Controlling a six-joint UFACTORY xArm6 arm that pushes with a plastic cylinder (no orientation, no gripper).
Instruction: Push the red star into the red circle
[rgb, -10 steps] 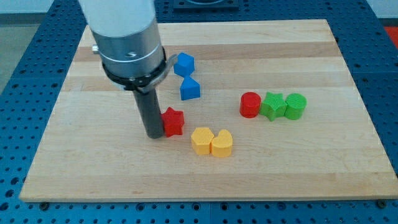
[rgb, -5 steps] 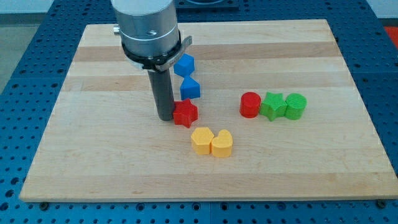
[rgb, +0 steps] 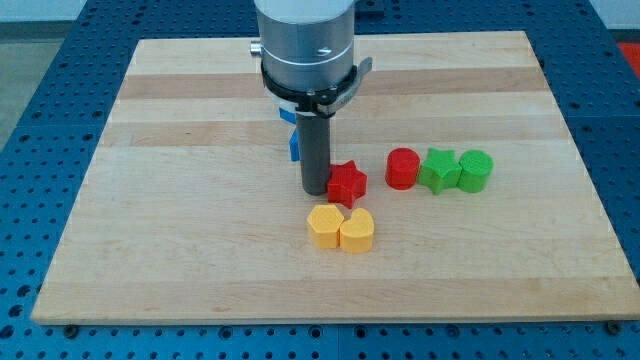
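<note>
My tip (rgb: 315, 191) sits on the board, touching the red star (rgb: 347, 184) on its left in the view. Red circle (rgb: 402, 168) lies near, to the star's right. Rod hides most of two blue blocks (rgb: 293, 148); their shapes can't be told.

My tip (rgb: 315, 190) rests on the wooden board (rgb: 150, 230), touching the view's left side of the red star (rgb: 347, 184). The red circle (rgb: 402, 168) lies near the star toward the view's right, apart from it. Just right of the circle sits the green star (rgb: 438, 169), and against that the green cylinder (rgb: 476, 170), the three forming a row. Below the red star lie the yellow hexagon (rgb: 324, 226) and yellow heart (rgb: 357, 231), side by side and touching. Behind the rod, toward the view's top, a blue block (rgb: 294, 146) is mostly hidden.
</note>
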